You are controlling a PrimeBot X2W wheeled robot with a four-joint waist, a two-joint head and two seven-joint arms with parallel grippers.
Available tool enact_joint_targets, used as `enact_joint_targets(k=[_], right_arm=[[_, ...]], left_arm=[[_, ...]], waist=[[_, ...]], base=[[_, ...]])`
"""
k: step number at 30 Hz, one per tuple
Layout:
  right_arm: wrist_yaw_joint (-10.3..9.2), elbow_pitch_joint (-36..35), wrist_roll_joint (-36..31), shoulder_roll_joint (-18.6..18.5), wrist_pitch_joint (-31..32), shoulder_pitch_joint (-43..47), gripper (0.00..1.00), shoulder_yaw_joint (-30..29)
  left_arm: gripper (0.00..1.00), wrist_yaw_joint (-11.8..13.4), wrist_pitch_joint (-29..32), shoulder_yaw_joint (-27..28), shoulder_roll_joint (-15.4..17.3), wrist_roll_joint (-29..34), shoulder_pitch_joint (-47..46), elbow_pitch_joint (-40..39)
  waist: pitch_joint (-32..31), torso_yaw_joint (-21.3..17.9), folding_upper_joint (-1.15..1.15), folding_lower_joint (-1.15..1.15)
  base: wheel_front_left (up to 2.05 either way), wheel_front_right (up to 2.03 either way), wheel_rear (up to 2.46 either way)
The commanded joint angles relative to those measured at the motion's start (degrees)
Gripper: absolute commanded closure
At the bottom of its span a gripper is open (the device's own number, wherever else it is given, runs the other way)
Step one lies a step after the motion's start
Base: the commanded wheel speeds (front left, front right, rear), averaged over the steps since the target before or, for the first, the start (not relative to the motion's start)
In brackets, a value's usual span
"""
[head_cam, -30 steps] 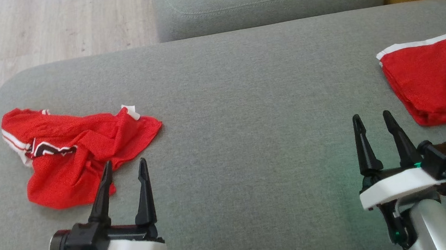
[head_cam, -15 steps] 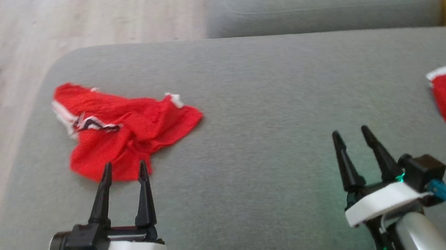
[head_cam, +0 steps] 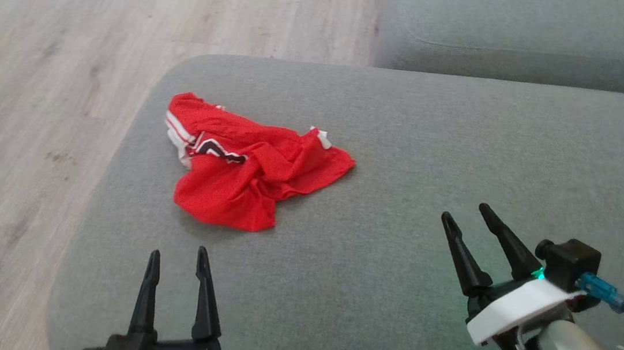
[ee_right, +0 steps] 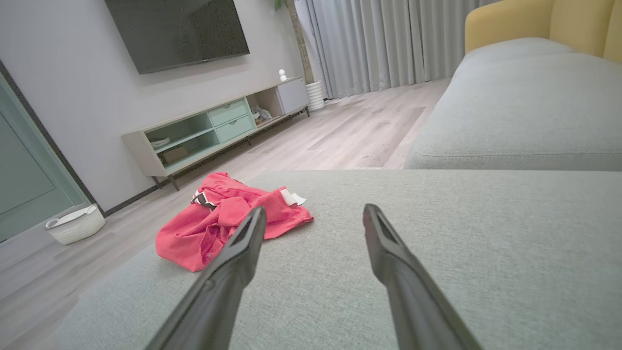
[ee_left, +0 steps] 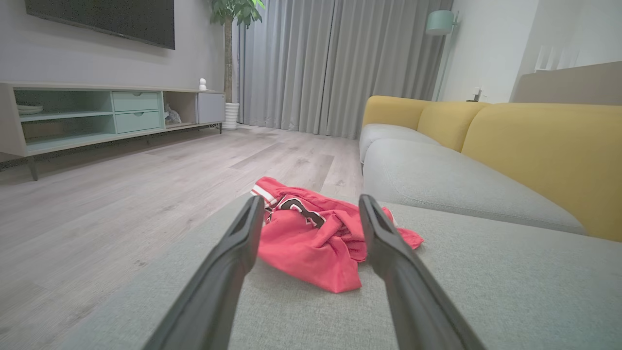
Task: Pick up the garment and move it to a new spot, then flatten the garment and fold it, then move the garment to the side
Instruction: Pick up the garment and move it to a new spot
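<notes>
The crumpled garment (head_cam: 253,166) lies near the far left corner of the sofa seat (head_cam: 409,217). The left hand (head_cam: 177,252) and right hand (head_cam: 464,210) hover spread and empty, short of it, likely readying the pickup.

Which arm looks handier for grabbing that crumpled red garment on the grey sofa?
Left, probably: the left gripper, jaws open, sits nearest the crumpled red mesh garment and points toward it; the right gripper sits farther aside.

Soft even daylight — slight head-view blur.
</notes>
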Motion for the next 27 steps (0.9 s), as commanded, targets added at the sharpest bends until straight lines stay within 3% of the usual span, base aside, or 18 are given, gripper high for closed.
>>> enact_joint_targets(k=[1,7,15,21,27], right_arm=[[-0.10,-2.0,0.5,-0.1,-0.7,-1.6,0.00,1.2],[-0.10,-2.2,0.6,-0.1,-0.7,-1.5,0.00,1.5],[-0.10,-3.3,0.0,-0.1,-0.7,-2.8,0.00,-0.2],[-0.10,-4.7,-2.3,-0.1,-0.7,-5.2,0.00,-1.6],[-0.10,-5.7,-3.4,-0.1,-0.7,-7.3,0.00,-2.4]], left_arm=[[0.00,-0.2,-0.3,2.2,0.1,0.6,-1.5,-1.6],[0.00,-0.5,-0.3,2.7,0.1,0.8,-1.3,-1.7],[0.00,-2.3,-0.3,0.2,0.3,2.2,-4.7,0.4],[0.00,-4.9,5.2,-6.0,2.5,2.8,-18.3,10.0],[0.00,-5.3,11.8,-11.0,4.5,0.9,-29.8,19.0]], waist=[[-0.6,1.5,0.00,0.00],[-0.2,2.5,0.00,0.00],[4.1,0.6,0.00,0.00],[10.9,-2.6,0.00,0.00],[15.3,-5.2,0.00,0.00]], base=[[0.00,0.00,0.00],[0.00,0.00,0.00],[0.00,0.00,0.00],[0.00,0.00,0.00],[0.00,0.00,0.00]])
